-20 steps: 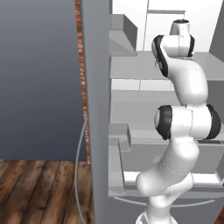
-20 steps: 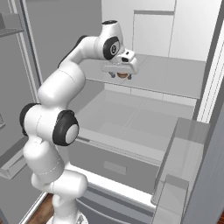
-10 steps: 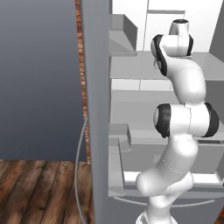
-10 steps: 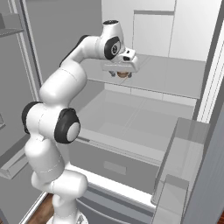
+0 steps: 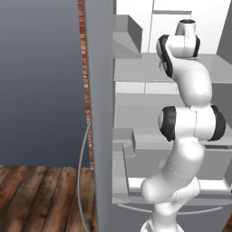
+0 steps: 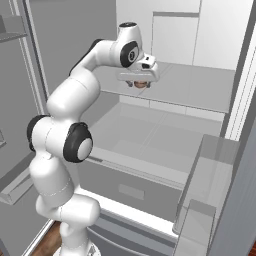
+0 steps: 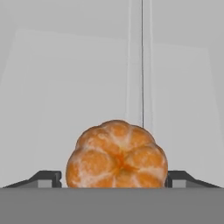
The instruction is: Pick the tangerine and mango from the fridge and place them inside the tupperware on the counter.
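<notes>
straddling the small, bright orange tangerine (image 7: 117,154) on the grey fridge shelf (image 6: 200,90), the two-finger gripper (image 7: 114,177) stands apart, not yet clamped — an off-centre squeeze could roll the fruit away.

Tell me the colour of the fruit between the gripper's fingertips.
Bright orange with paler whitish patches: the tangerine, clearest in the hand view.

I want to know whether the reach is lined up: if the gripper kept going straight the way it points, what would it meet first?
The tangerine: in the hand view it sits dead ahead, between the fingertips of the gripper. Behind it lies the fridge shelf. Whether the pads already touch the fruit is unclear.
</notes>
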